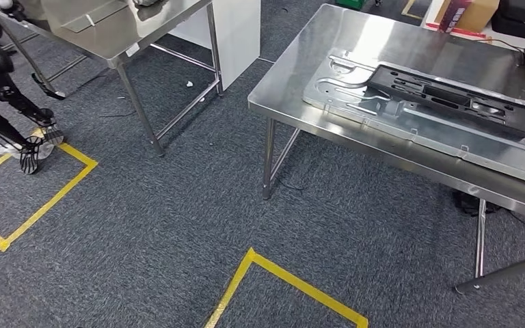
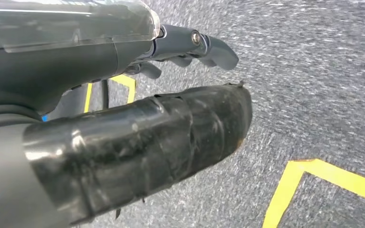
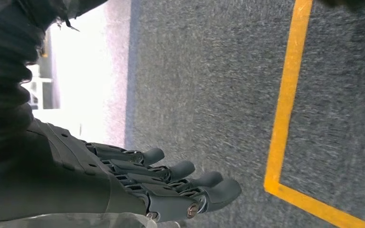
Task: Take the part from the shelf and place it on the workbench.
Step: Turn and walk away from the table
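Observation:
A steel workbench (image 1: 328, 61) stands at the right of the head view. On it lies a flat silver sheet-metal panel (image 1: 383, 113), and a long black frame-like part (image 1: 451, 99) rests on top of that panel. My left hand (image 2: 138, 118) hangs over grey carpet with its taped thumb and dark fingers stretched out, holding nothing. My right hand (image 3: 138, 185) also hangs above the carpet, fingers straight and apart, with nothing in it.
A second steel table (image 1: 109, 34) stands at the upper left, a white cabinet (image 1: 236, 31) behind it. A dark legged figure (image 1: 14, 102) stands on a yellow-taped square at the left edge. Yellow floor tape (image 1: 294, 280) marks a corner near me. A cardboard box (image 1: 468, 14) sits beyond the workbench.

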You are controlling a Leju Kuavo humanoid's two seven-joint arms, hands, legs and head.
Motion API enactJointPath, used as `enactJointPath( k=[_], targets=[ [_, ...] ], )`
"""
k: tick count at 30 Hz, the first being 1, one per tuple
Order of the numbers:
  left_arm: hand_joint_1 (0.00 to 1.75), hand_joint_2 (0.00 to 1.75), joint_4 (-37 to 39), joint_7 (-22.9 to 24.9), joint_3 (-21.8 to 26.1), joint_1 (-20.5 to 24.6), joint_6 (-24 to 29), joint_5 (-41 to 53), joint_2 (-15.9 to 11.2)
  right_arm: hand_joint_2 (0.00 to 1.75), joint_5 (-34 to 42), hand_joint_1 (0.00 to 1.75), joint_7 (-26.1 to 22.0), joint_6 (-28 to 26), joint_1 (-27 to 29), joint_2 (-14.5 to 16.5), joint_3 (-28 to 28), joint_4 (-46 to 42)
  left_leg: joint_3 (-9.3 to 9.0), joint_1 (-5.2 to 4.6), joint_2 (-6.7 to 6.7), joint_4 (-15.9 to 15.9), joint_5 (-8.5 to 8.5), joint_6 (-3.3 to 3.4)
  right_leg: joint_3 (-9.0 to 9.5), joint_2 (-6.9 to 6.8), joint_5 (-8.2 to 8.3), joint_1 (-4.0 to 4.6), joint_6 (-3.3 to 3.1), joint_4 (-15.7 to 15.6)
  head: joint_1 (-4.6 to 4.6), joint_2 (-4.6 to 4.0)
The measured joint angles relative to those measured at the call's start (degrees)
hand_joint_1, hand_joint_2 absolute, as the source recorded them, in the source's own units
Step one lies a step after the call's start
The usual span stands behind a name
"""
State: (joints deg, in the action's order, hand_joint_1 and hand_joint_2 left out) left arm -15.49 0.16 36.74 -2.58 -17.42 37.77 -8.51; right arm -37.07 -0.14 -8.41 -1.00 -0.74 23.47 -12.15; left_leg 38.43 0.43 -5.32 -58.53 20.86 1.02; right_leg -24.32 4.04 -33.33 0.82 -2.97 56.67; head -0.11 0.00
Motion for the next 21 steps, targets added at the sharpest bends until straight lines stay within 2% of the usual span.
enactJointPath(
  k=[2,3,4,5,6,7,8,9,10,11,12,13,14,15,16,17,18,19,21],
  targets=[
    [0.0,0.0,1.15,0.02,-0.01,0.41,0.31,0.29,-0.64,1.75,0.51,0.0,-0.05,0.13,-0.37,0.43,-0.75,0.35,0.42,0.17,-0.97,0.58,-1.28,-0.76,-0.22,-1.21,1.01,-0.02,0.2,-1.05,0.03,-0.01],
    [0.0,0.0,1.63,0.16,-0.02,0.49,0.4,0.39,-0.94,1.75,0.64,0.0,-0.04,0.1,-0.54,0.62,-1.06,0.47,0.82,0.07,-0.48,0.16,-0.57,-1.01,-0.61,-1.92,1.86,-0.19,0.13,-1.54,-0.03,-0.01],
    [0.0,0.0,2.03,0.38,-0.02,0.62,0.51,0.46,-1.13,1.75,0.74,0.0,0.0,0.06,-0.63,0.75,-1.32,0.58,1.48,-0.02,0.57,-1.26,1.35,-1.24,-1.14,-2.71,2.76,-0.38,-0.07,-2.04,-0.11,-0.01],
    [0.0,0.0,2.28,0.54,-0.03,0.81,0.58,0.46,-1.31,1.75,0.76,0.0,0.05,0.02,-0.65,0.87,-1.51,0.69,2.32,0.01,2.0,-3.77,4.31,-1.34,-1.82,-3.57,3.57,-0.55,-0.15,-2.37,-0.17,-0.02],
    [0.0,0.0,2.46,0.64,-0.03,1.04,0.63,0.46,-1.39,1.75,0.79,0.0,0.12,-0.01,-0.61,0.85,-1.7,0.81,3.12,0.07,3.34,-7.08,7.59,-1.55,-2.58,-4.34,4.22,-0.48,-0.25,-2.45,-0.26,-0.01],
    [0.0,0.0,2.6,0.7,-0.03,1.25,0.66,0.45,-1.45,1.75,0.79,0.0,0.16,-0.01,-0.57,0.85,-1.86,0.91,3.73,0.33,4.13,-10.75,9.8,-1.81,-3.41,-5.26,4.78,-0.43,-0.21,-2.35,-0.27,-0.01],
    [0.0,0.44,2.75,0.69,-0.04,1.39,0.65,0.44,-1.49,1.75,0.79,0.0,0.18,-0.01,-0.56,0.85,-1.97,1.01,3.92,0.64,4.58,-14.0,10.4,-2.12,-4.34,-6.17,5.32,-0.43,0.0,-2.14,-0.26,-0.01],
    [0.0,0.87,2.9,0.69,-0.04,1.47,0.64,0.44,-1.49,1.75,0.79,0.0,0.18,-0.01,-0.6,0.86,-2.04,1.09,3.53,0.97,4.85,-16.21,9.41,-2.48,-5.39,-7.06,5.85,-0.46,0.18,-1.81,-0.27,-0.01],
    [0.0,1.31,3.04,0.69,-0.04,1.5,0.64,0.44,-1.49,1.75,0.79,0.0,0.17,-0.01,-0.66,0.87,-2.06,1.15,2.34,1.31,5.11,-16.76,7.47,-2.85,-6.54,-7.89,6.3,-0.53,0.43,-1.32,-0.27,-0.01],
    [0.0,1.75,3.14,0.73,-0.03,1.59,0.62,0.44,-1.49,1.75,0.79,0.0,0.15,0.0,-0.73,0.88,-2.09,1.2,0.09,1.63,5.72,-15.33,5.83,-3.2,-7.56,-8.67,6.65,-0.6,0.73,-0.63,-0.28,-0.01],
    [0.0,1.75,3.22,0.85,-0.03,1.77,0.58,0.44,-1.45,1.75,0.79,0.0,0.14,-0.01,-0.78,0.87,-2.12,1.24,-3.38,1.87,7.05,-12.04,5.55,-3.48,-8.48,-9.39,6.86,-0.6,1.05,0.11,-0.33,-0.01],
    [0.0,1.75,3.25,0.98,-0.02,2.07,0.6,0.43,-1.54,1.75,0.8,0.0,0.12,0.0,-0.81,0.92,-2.15,1.26,-7.21,1.87,8.41,-7.41,6.65,-3.62,-9.17,-10.14,6.95,-0.58,1.42,0.93,-0.28,-0.01],
    [0.0,1.75,3.29,1.17,-0.03,2.41,0.61,0.43,-1.53,1.75,0.82,0.0,0.15,0.02,-0.87,0.93,-2.2,1.3,-10.23,1.76,9.54,-3.08,8.47,-3.43,-9.65,-10.9,7.1,-0.52,1.82,1.66,-0.23,-0.01],
    [0.0,1.75,3.31,1.38,-0.03,2.65,0.67,0.36,-1.53,1.75,0.84,0.0,0.23,0.03,-0.97,0.96,-2.26,1.33,-12.05,1.48,10.05,0.01,10.03,-3.03,-10.08,-11.65,7.36,-0.53,2.22,2.12,-0.18,-0.01],
    [0.0,1.75,3.36,1.57,0.02,2.7,0.76,0.24,-1.59,1.75,0.81,0.0,0.42,0.02,-1.07,1.03,-2.31,1.37,-12.42,1.18,9.68,1.7,10.73,-2.42,-10.36,-12.41,7.71,-0.67,2.65,2.41,-0.09,-0.01],
    [0.0,1.75,3.45,1.78,0.11,2.54,0.84,0.13,-1.52,1.75,0.64,0.0,0.74,-0.07,-1.15,1.06,-2.36,1.42,-11.96,1.09,9.16,2.02,10.65,-1.67,-10.6,-12.56,7.89,-0.91,3.12,2.58,-0.09,-0.01],
    [0.0,1.75,3.53,1.93,0.23,2.26,0.93,0.04,-1.55,1.75,0.28,0.0,1.17,-0.27,-1.13,1.12,-2.38,1.47,-11.46,0.99,8.65,2.01,10.15,-1.02,-10.86,-11.63,7.25,-1.2,3.51,3.05,-0.09,-0.01],
    [0.0,1.75,3.63,2.04,0.36,2.02,1.05,0.03,-1.58,1.75,-0.25,0.0,1.75,-0.58,-0.94,1.26,-2.38,1.52,-10.95,0.98,8.23,2.1,9.65,-0.44,-11.28,-9.95,5.64,-1.42,3.85,4.31,-0.09,-0.01],
    [0.0,1.75,3.75,2.07,0.5,1.92,1.24,-0.07,-1.55,1.75,-1.5,0.0,3.3,-1.27,-0.33,1.59,-2.32,1.67,-9.69,0.84,7.29,2.11,8.64,0.38,-12.86,-5.94,0.55,-1.6,4.27,9.71,-0.08,0.0]
  ],
)
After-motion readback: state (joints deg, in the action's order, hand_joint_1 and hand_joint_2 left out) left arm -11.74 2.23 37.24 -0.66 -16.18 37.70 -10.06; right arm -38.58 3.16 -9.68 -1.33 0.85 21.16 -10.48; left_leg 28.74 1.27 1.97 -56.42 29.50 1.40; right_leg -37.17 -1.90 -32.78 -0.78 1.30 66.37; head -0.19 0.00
